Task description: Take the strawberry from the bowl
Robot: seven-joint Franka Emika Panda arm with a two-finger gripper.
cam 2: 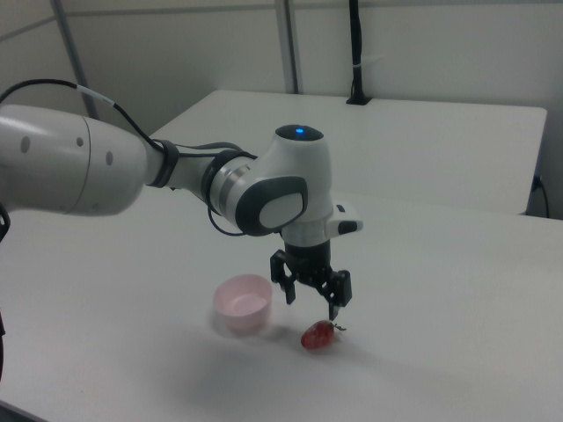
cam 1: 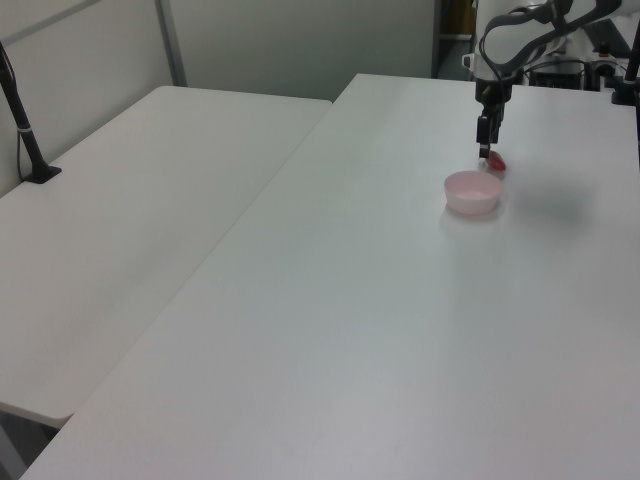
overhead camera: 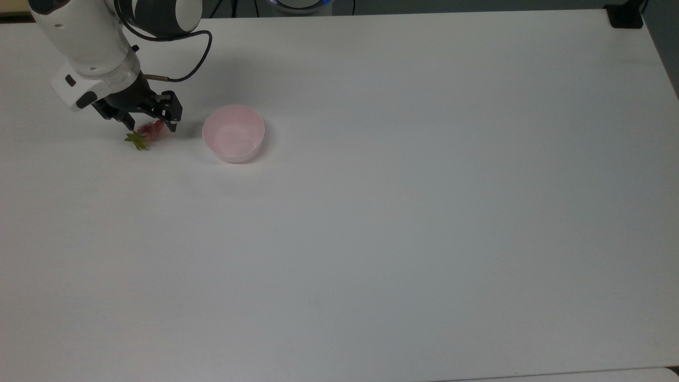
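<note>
The strawberry (overhead camera: 148,132) lies on the worktop (overhead camera: 371,239) beside the bowl (overhead camera: 233,132), near the worktop's far left corner in the top view. The gripper (cam 2: 311,303) hangs just above it, fingers spread apart, gripping nothing. The bowl is empty.

table (overhead camera: 403,223): white, plain top
bowl (overhead camera: 233,132): pale pink, upright on the table, near the top view's far edge, toward its far-left corner
strawberry (overhead camera: 148,131): lying on the table just beside the bowl, apart from it, on the top view's left; green leafy end points toward the left edge
</note>
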